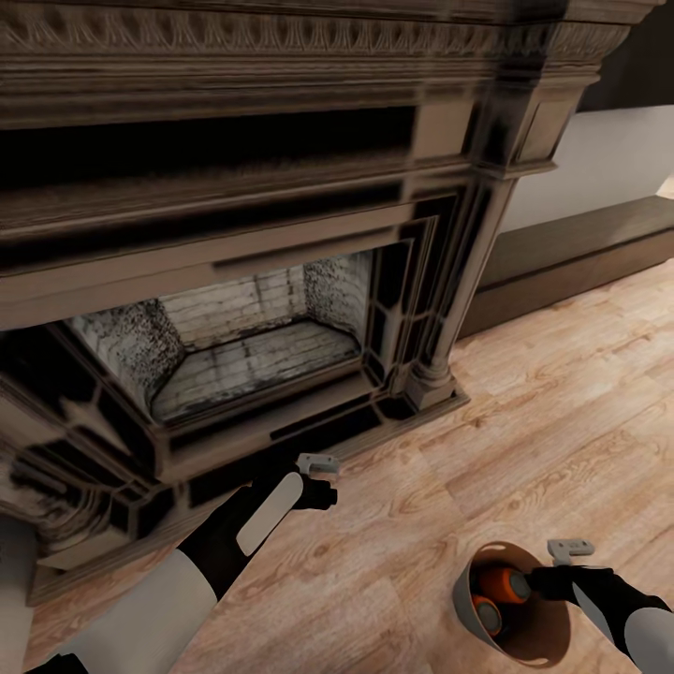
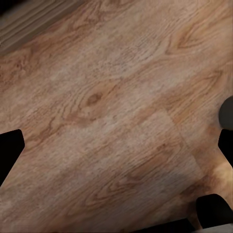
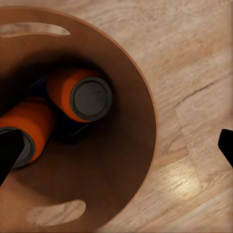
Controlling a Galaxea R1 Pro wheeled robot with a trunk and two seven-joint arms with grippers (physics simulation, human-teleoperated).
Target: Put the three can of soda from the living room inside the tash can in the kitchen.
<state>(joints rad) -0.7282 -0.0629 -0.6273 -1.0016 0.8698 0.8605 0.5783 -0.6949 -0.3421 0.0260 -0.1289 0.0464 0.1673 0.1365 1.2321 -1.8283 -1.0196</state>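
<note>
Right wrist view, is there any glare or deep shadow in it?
Right wrist view: a soft bright glare patch on the floor beside the bin; the bin's inside darkens to deep shadow behind the orange cans.

No text, label, brand, number or sign can be read anywhere — the two orange cans (image 3: 73, 104) lying inside the brown bin (image 3: 131, 165) show plain orange sides and grey tops, and the bin wall, the carved fireplace (image 1: 234, 215) and the wood floor (image 1: 562, 393) carry no lettering.
</note>
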